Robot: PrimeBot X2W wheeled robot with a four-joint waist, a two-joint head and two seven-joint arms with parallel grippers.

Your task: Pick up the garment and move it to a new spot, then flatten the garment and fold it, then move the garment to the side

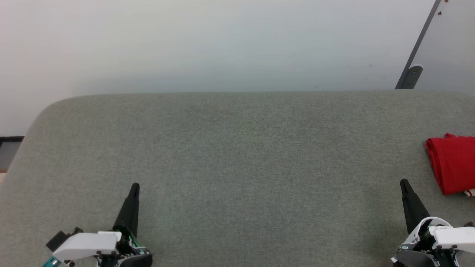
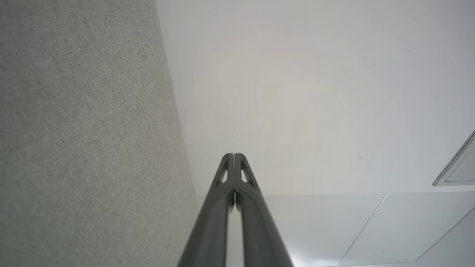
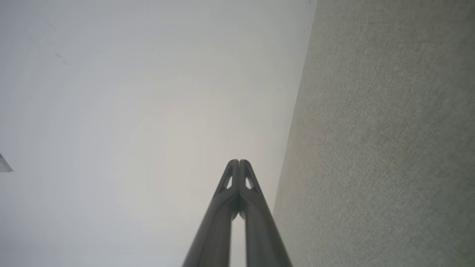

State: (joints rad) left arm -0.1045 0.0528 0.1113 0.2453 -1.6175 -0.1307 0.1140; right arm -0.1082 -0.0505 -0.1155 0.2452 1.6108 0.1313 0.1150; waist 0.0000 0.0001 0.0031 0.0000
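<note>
The red jersey (image 1: 452, 165) lies folded at the right side of the grey fabric surface (image 1: 237, 155), cut off by the head view's edge, its long axis running near-to-far. It sits just right of and beyond the right gripper (image 1: 403, 183); the left gripper (image 1: 134, 186) is well apart. The wrist views make plain that both pairs of jaws are pressed together, holding nothing.

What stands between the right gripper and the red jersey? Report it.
Nothing visible does: only bare grey table lies between the shut right gripper and the jersey, which sits apart, further right.
</note>
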